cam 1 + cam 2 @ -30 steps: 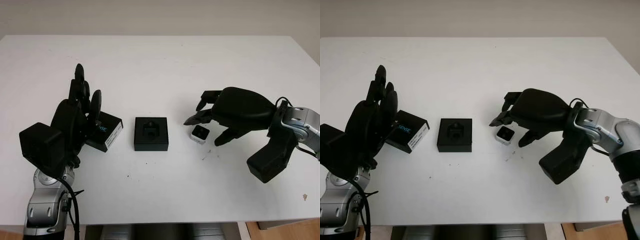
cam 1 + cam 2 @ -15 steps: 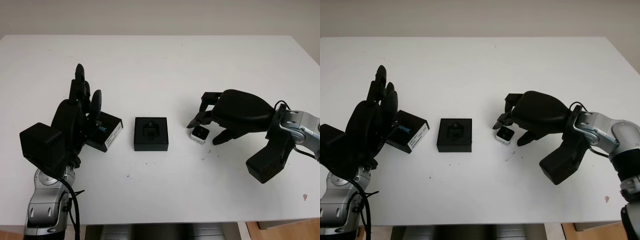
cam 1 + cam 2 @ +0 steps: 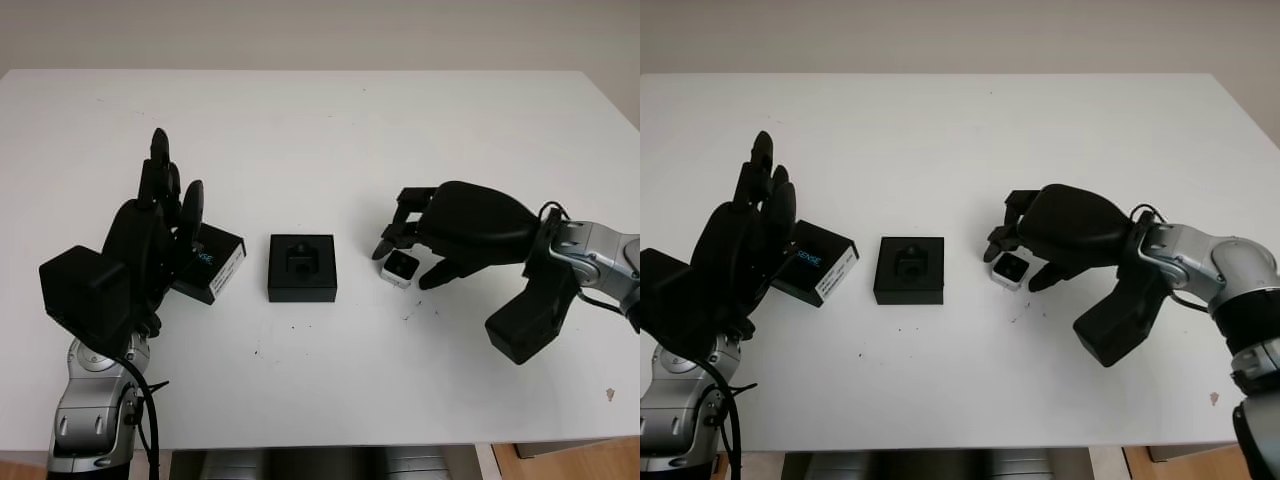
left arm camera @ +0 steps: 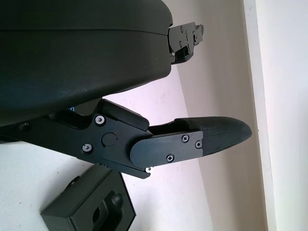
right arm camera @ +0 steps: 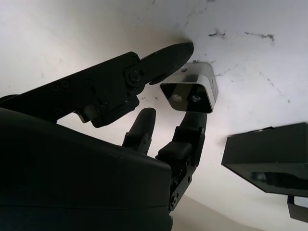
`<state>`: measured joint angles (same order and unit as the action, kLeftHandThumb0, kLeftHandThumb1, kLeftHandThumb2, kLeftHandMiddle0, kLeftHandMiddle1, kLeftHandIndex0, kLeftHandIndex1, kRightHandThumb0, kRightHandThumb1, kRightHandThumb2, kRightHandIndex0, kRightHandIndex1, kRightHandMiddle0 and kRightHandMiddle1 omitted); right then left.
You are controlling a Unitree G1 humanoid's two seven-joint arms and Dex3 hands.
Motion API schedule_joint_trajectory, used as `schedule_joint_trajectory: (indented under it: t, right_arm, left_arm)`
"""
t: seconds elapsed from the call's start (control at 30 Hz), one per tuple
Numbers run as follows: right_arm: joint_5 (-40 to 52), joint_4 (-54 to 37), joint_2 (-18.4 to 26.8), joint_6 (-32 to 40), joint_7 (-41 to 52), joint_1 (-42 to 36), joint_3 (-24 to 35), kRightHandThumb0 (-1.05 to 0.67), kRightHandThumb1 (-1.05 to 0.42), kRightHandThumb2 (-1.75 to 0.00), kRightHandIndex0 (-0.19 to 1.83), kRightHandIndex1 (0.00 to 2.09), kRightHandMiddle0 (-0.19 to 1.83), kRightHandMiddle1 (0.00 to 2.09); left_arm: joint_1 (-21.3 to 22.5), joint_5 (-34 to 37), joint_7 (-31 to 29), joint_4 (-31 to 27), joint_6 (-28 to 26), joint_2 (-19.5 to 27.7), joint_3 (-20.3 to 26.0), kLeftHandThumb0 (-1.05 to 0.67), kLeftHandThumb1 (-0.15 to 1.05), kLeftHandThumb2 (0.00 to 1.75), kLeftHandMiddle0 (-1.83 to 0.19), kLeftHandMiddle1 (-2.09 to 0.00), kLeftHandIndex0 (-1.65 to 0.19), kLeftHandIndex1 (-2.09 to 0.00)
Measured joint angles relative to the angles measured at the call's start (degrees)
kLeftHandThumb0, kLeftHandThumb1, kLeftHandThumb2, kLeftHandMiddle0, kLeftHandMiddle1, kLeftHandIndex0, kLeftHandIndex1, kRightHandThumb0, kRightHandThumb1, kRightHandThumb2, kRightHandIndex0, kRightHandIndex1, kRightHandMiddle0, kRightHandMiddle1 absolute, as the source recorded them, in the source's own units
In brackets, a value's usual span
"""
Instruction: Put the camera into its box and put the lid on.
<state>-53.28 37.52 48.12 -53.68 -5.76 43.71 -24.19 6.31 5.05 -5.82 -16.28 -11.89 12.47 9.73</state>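
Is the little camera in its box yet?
Not yet. The box sits open and empty mid-table. The right hand is closing its fingers around the camera, which is on the table. The lid lies by the open left hand, not yet on.

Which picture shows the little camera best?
The right wrist view: the camera sits close up, its two lenses plain, between the right hand's fingers. Both eye views show it as a small white cube on the table beside the box.
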Motion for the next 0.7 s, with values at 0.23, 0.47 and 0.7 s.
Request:
schedule_joint_trajectory:
  t: [0.23,0.47,0.7]
  right_arm:
    - [-2.46,1.29,-0.44,-0.30,-3.73,1.49,-1.44,-0.41,-0.87,-0.06,0.30,1.28,0.47,0.86]
    - [-4.00,3.37,-0.80,-0.30,-8.36,1.74,-2.46,-0.32,-0.94,-0.06,0.31,1.55,0.50,1.11]
    - [-5.68,3.47,-0.80,0.43,-10.09,2.20,-3.11,-0.33,-0.92,-0.05,0.31,1.65,0.52,1.13]
  left_arm:
    - [-0.01,0.00,-0.12,-0.01,-0.03,-0.18,-0.04,-0.79,1.05,0.59,0.19,0.00,0.19,0.00]
    - [-0.05,-0.43,-0.31,-0.34,-0.20,-0.09,-0.05,-0.80,1.05,0.60,0.19,0.00,0.19,0.00]
    - [-0.11,-0.47,-0.35,-0.35,-0.22,-0.09,-0.04,-0.80,1.05,0.60,0.19,0.00,0.19,0.00]
